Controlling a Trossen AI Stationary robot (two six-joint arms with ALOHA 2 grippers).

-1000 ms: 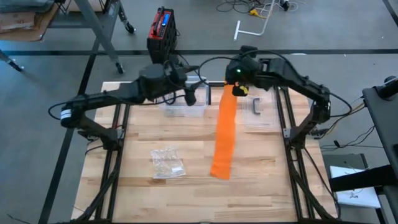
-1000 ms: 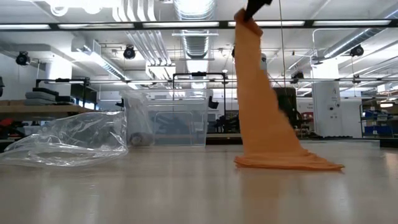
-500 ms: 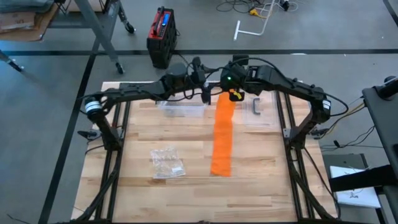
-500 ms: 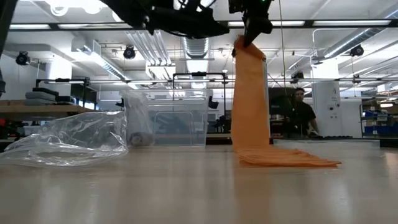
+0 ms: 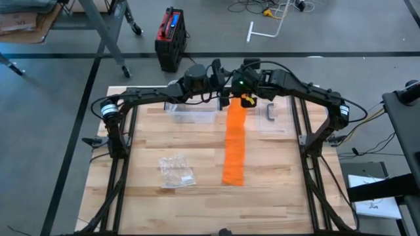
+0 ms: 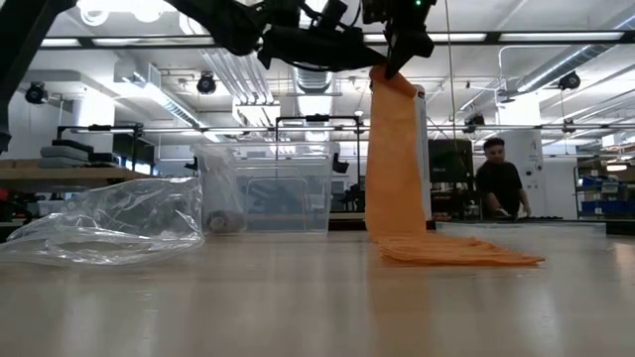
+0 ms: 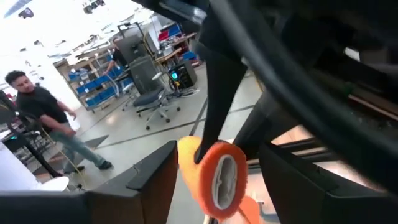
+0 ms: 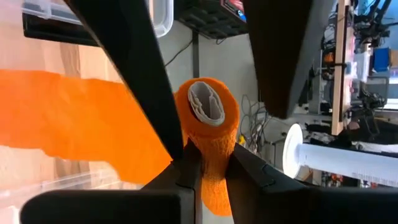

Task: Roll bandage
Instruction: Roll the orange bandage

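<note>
I hold the orange bandage (image 5: 234, 141) by its rolled end, my right gripper (image 8: 208, 168) pinched narrow on the roll (image 8: 208, 121), whose pale core faces the wrist camera. The roll hangs in the air above the far side of the wooden table (image 5: 151, 196), and from it the loose strip drops straight down and spreads flat on the boards toward the near edge. In the low view the strip (image 6: 397, 159) falls like a curtain, its tail folded on the tabletop.

My left gripper (image 7: 214, 180) has its two fingers standing apart on either side of the roll (image 7: 221, 177); I cannot say whether either finger touches it, since the view is crowded by my other arm.

Left of the bandage, at the far edge, stands a clear plastic bin (image 5: 192, 113). Also left of the bandage, nearer the front, lies a crumpled clear plastic bag (image 5: 176, 172). Beyond the table a person (image 6: 499, 188) stands in the room.
</note>
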